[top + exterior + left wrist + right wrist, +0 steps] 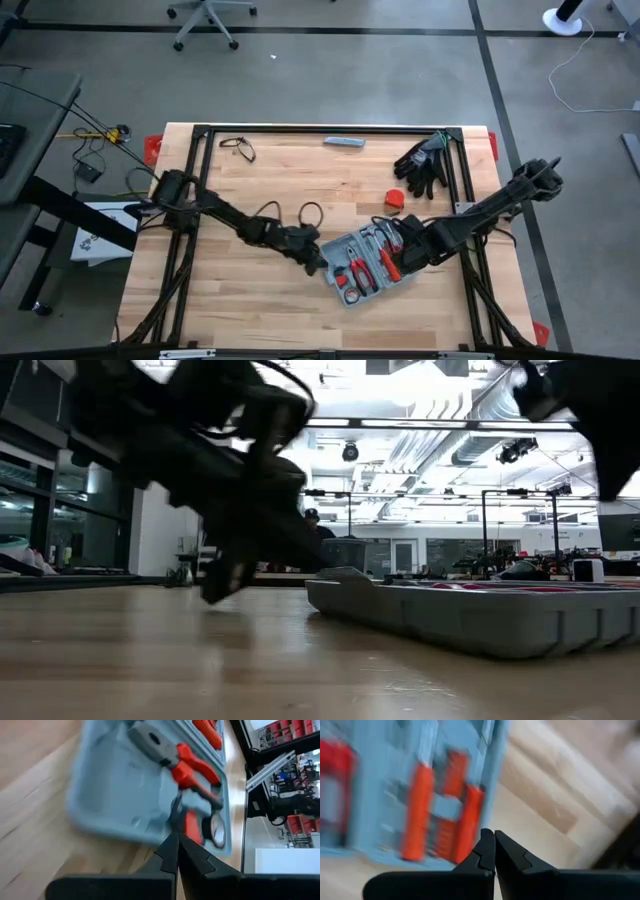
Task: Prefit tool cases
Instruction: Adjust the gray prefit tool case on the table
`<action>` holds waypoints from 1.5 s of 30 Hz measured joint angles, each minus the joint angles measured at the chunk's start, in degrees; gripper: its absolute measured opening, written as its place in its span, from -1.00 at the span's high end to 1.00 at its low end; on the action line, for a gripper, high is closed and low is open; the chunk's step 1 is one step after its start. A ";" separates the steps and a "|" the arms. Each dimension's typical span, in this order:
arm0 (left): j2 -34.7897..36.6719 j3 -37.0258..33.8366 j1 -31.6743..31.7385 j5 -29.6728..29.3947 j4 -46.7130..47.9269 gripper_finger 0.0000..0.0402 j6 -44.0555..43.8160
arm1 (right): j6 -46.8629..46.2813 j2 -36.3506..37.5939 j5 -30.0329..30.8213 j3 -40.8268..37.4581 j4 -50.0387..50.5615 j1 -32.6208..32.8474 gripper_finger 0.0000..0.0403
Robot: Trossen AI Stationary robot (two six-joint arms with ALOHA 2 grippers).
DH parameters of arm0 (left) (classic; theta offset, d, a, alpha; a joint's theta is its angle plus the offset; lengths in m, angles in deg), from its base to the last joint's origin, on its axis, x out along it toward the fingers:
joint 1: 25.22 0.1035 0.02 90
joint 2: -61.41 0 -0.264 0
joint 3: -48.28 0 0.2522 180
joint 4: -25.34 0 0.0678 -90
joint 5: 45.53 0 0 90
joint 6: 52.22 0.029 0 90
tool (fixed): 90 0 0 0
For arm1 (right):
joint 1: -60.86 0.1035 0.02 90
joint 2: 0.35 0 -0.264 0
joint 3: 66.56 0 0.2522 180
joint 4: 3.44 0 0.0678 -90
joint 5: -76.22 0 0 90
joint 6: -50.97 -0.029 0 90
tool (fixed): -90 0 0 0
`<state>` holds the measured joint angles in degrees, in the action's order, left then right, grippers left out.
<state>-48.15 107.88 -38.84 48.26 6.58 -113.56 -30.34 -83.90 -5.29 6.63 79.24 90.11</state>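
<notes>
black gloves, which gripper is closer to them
Right. The right gripper sits over the open tool case, just below the black gloves. The left gripper is at the case's opposite edge, farther away.

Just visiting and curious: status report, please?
Left gripper and right gripper shut, flanking the open grey-blue plastic tool case. Red-handled tools inside. Nothing blocking.

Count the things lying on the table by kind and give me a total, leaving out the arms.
Open tool case with red-handled tools: 1
Pair of black gloves: 1
Slim grey bar: 1
Small red object: 1
Eyeglasses: 1
Total: 5
</notes>
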 joint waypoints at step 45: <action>11.56 6.69 0.50 -11.13 14.96 1.00 13.08 | 26.28 0.39 2.75 -7.01 -36.07 -16.86 1.00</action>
<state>-36.59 114.58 -38.34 37.13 21.53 -100.48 -4.06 -83.51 -2.55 -0.38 43.17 73.25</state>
